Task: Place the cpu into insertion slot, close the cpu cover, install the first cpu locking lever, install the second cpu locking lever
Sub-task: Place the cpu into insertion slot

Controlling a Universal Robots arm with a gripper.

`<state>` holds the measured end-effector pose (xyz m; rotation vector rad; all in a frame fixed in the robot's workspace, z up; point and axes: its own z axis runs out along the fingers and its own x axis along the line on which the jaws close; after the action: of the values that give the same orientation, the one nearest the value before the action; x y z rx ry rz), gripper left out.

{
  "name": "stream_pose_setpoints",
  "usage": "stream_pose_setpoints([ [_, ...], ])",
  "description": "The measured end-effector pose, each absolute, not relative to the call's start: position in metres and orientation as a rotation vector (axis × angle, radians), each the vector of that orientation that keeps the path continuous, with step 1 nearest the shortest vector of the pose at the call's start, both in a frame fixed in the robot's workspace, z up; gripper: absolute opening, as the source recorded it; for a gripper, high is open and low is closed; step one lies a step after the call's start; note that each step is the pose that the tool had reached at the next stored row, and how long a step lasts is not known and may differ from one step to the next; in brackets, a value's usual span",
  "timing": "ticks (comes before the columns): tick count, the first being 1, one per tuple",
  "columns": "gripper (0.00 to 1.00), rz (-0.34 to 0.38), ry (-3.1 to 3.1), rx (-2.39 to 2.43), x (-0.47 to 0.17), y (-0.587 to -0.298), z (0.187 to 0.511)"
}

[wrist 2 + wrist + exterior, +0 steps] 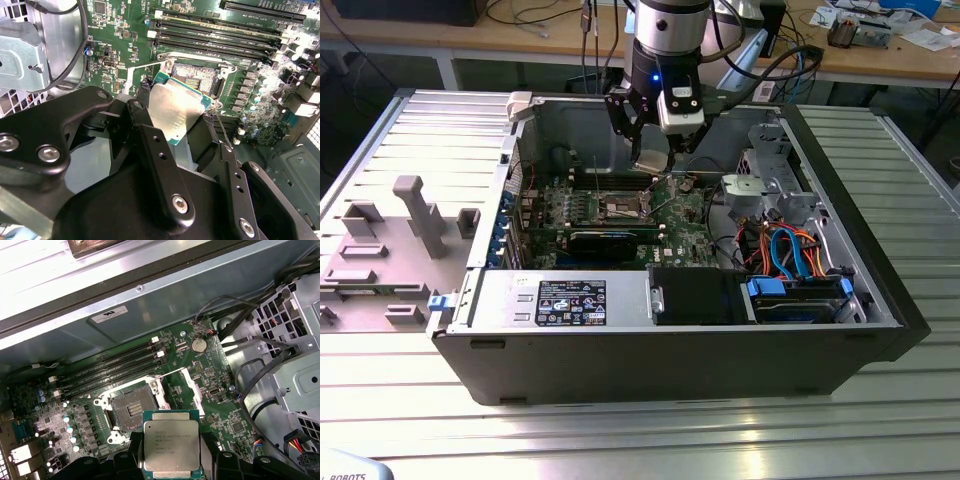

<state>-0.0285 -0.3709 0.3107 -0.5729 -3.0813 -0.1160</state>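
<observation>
My gripper (650, 160) hangs inside the open computer case, shut on the cpu (171, 447), a flat square chip with a silvery-grey top. Black fingers (155, 145) clamp it on two opposite edges. The cpu (175, 110) is held tilted in the air, a little above and beside the insertion slot (131, 410), apart from it. The insertion slot (197, 80) lies bare, its dark contact field showing inside a metal rim on the green board (680, 225). The cpu cover (192, 390) is swung up and open at the slot's side.
Long black memory slots (115, 365) run just beyond the socket. A metal drive cage (770, 185) and bundled cables (790, 250) fill the exterior view's right of the case; the power supply (560, 300) sits in front. A grey fixture (390, 250) lies outside on the left.
</observation>
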Motion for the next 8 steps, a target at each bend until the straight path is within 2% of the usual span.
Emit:
stream_pose_setpoints([
  [8, 0.54, -0.116, -3.08, -0.581, -0.0284, -0.3709, 0.3106],
])
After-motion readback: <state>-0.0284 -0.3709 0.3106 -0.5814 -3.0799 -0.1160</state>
